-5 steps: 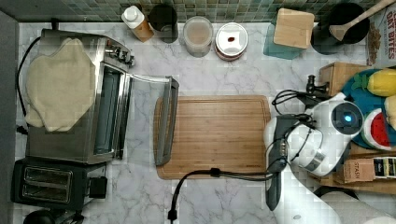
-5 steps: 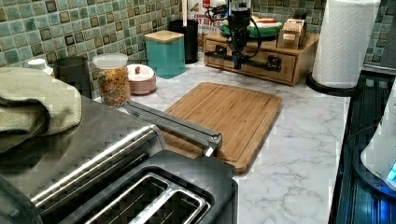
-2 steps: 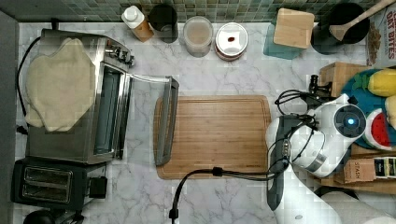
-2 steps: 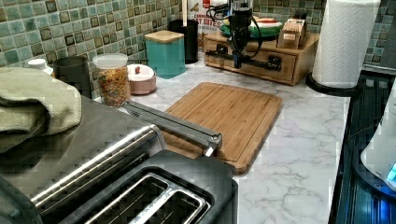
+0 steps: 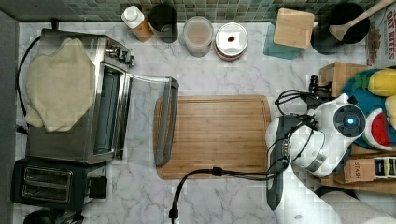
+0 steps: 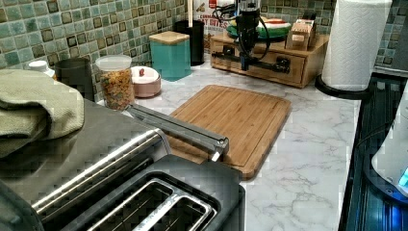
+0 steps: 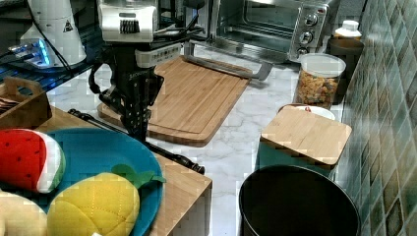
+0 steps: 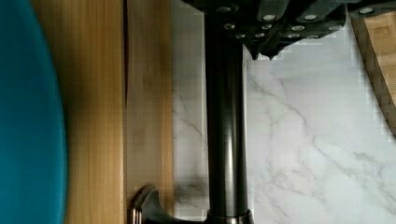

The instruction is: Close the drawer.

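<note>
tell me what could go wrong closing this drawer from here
1. The claw is at the thin round handle bar; a push could slip off it instead of moving the drawer.
2. The wooden box may not be fixed to the marble counter, so it might slide and shake the blue plate of toy fruit.

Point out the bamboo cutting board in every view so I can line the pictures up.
Top view: the cutting board lies at centre, with the toaster oven door over the top view's left edge of it.
Left view: centre, slanting away.
Right view: upper middle, partly behind the arm.
Wrist view: a sliver at one corner.
Shared landmark: the drawer's dark handle bar, a marble strip away from the board.
</note>
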Action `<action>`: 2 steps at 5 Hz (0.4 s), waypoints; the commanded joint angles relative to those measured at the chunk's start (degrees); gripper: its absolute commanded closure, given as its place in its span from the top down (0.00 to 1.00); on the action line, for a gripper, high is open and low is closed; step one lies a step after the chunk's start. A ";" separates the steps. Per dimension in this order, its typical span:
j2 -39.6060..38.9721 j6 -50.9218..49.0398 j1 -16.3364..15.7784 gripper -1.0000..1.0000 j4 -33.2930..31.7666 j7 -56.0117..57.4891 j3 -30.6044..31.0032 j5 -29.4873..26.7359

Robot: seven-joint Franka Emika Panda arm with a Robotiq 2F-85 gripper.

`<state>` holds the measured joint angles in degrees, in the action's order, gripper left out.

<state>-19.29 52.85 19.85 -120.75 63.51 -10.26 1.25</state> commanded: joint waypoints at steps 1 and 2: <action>0.59 4.24 7.30 0.00 6.59 2.21 -10.73 1.60; 0.61 4.23 7.45 0.00 6.59 2.13 -10.57 1.69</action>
<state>-19.30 53.24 17.16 -121.08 63.51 -12.69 1.21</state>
